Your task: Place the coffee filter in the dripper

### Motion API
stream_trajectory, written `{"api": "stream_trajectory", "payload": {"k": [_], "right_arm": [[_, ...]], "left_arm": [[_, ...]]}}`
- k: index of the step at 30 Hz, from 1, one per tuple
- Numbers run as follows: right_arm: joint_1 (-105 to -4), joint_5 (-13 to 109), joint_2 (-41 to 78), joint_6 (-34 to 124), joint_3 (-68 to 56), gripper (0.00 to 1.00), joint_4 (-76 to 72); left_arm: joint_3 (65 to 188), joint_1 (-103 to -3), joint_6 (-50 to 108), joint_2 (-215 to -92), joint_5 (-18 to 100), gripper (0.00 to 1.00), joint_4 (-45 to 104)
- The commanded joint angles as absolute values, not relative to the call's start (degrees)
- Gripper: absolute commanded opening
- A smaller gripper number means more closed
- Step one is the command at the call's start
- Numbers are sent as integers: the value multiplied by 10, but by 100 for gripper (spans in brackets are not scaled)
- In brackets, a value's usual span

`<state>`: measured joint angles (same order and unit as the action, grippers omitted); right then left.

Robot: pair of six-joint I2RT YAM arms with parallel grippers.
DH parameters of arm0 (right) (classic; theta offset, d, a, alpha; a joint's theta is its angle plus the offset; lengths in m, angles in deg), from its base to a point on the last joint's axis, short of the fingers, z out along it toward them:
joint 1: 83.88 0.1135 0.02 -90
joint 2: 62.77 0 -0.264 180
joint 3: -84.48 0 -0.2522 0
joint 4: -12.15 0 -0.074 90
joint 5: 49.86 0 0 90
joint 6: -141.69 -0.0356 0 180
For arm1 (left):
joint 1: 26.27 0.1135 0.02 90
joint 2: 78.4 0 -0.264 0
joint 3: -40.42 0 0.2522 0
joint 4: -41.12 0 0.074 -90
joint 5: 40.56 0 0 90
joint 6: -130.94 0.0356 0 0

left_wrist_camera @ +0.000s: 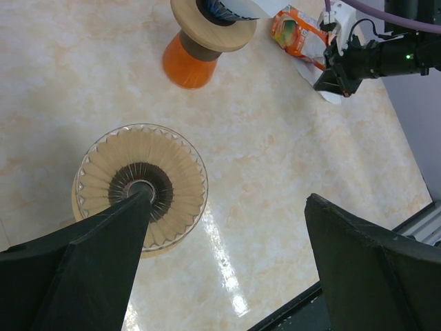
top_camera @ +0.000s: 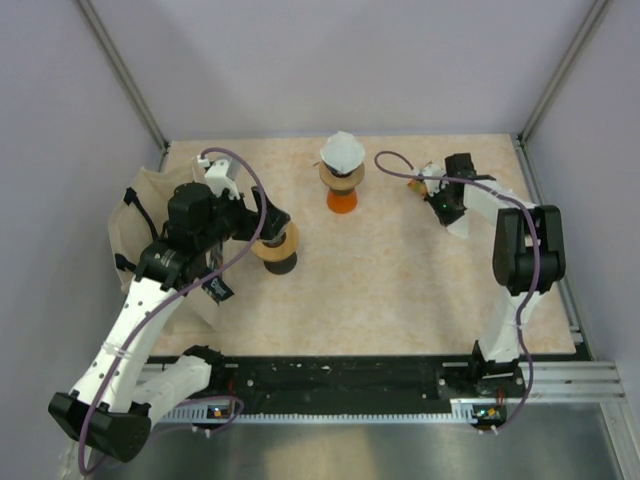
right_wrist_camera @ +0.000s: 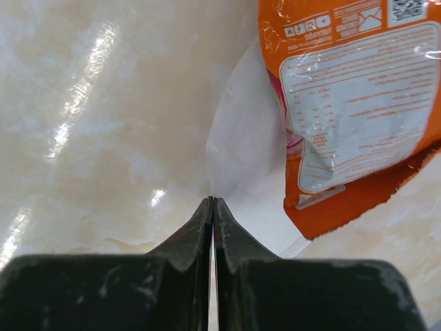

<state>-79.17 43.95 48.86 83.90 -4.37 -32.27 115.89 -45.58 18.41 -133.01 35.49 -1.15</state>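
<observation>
**Right gripper pinching the coffee filter near the far right corner; left gripper open over the glass dripper**

The right gripper [right_wrist_camera: 213, 201] has its two fingers pressed together on the edge of the white coffee filter [right_wrist_camera: 238, 158]; a thin pale line runs between them. The filter lies flat on the tabletop [right_wrist_camera: 103, 124] near the far right corner. One side of it is tucked under an orange printed packet [right_wrist_camera: 358, 103].

The left gripper [left_wrist_camera: 226, 200] hangs with its fingers spread wide and holds nothing. In its wrist view the tip of one finger lies over the dark centre of the glass dripper [left_wrist_camera: 172, 172]. This is a ribbed cone on a pale wooden collar, standing upright left of the table's middle.

A second dripper [left_wrist_camera: 189, 58] on an orange base stands near the middle of the far edge, with a white paper filter [top_camera: 342, 152] in its top.

The tabletop is glossy beige marble-patterned laminate. Plain lilac-grey walls [top_camera: 350, 60] enclose it, with aluminium posts [top_camera: 120, 70] at the far corners. A cream cloth [top_camera: 135, 215] lies along the left edge.
</observation>
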Motion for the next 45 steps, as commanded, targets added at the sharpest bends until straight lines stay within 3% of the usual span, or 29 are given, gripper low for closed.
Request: {"api": "stream_trajectory", "payload": {"k": [1, 13, 19, 26, 34, 45], "right_arm": [[-796, 477, 399, 774, -76, 0, -228], [-796, 571, 207, 557, -225, 0, -126], [-793, 697, 84, 451, -325, 0, -51], [-779, 753, -44, 349, -432, 0, 20], [-751, 810, -171, 290, -501, 0, 145], [-718, 867, -219, 280, -541, 0, 265]], "left_arm": [[1168, -459, 188, -1320, 366, 99, 8], [1168, -459, 180, -1326, 343, 99, 11], [1175, -468, 147, -1346, 300, 99, 41], [1251, -609, 125, -1468, 351, 99, 50], [1321, -684, 52, -1615, 315, 99, 106], [1302, -693, -4, -1637, 251, 99, 235]]}}
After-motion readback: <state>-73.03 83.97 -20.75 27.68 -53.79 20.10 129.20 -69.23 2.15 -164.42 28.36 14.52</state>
